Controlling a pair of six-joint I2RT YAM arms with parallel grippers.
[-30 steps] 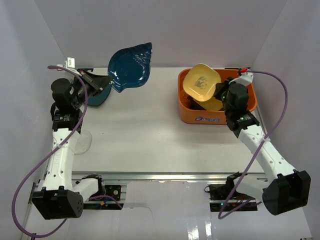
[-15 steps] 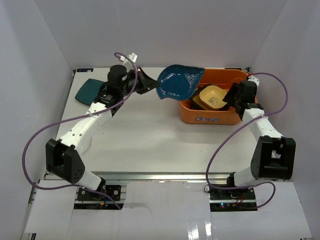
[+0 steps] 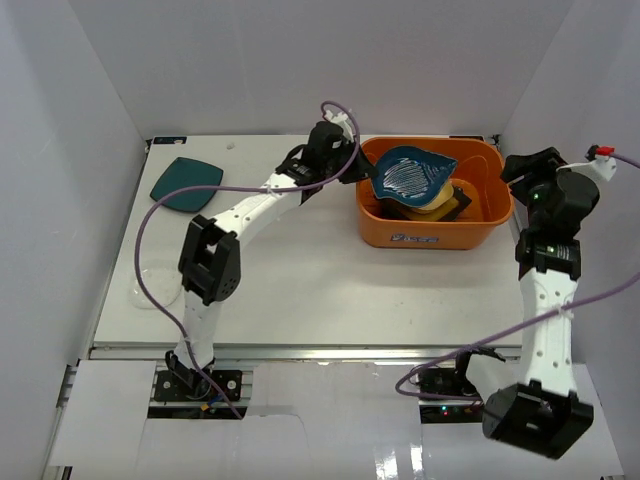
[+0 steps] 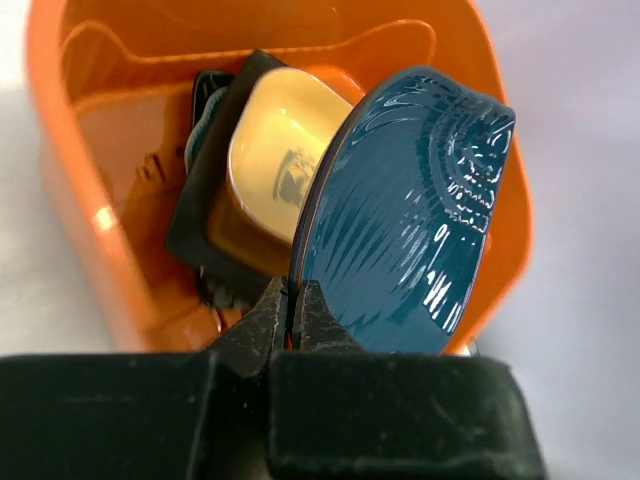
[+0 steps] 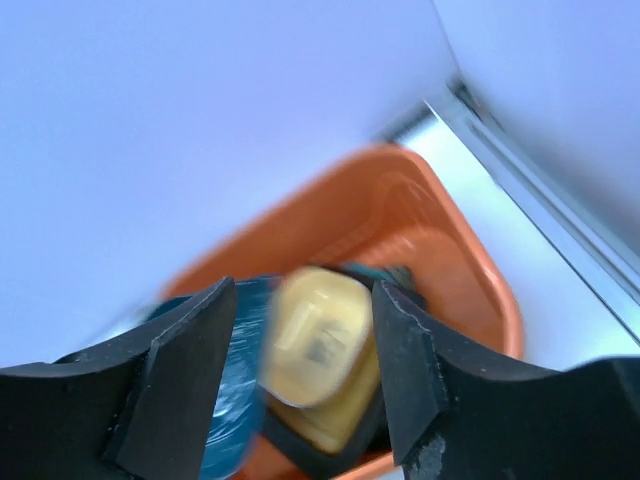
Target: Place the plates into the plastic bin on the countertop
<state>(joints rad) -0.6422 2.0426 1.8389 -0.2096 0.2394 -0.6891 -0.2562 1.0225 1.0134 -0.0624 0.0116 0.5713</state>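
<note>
Scalloped teal plate (image 4: 410, 220): on edge, tilted, over orange bin (image 3: 430, 238), upper right of top view. Rim pinched in my left gripper (image 4: 296, 310), fingers clamped tight on it. Behind it in bin: small yellow plate (image 4: 275, 165) lying on black-rimmed square plate (image 4: 200, 240). My right gripper (image 5: 305, 290): fingers spread, nothing between them, right of bin and apart from it. Dark teal square plate (image 3: 186, 183): flat on countertop (image 3: 300, 270), upper left, well apart from bin.

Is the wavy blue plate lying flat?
No, tilted. The left gripper pinches the scalloped teal plate by its rim over the orange plastic bin.
</note>
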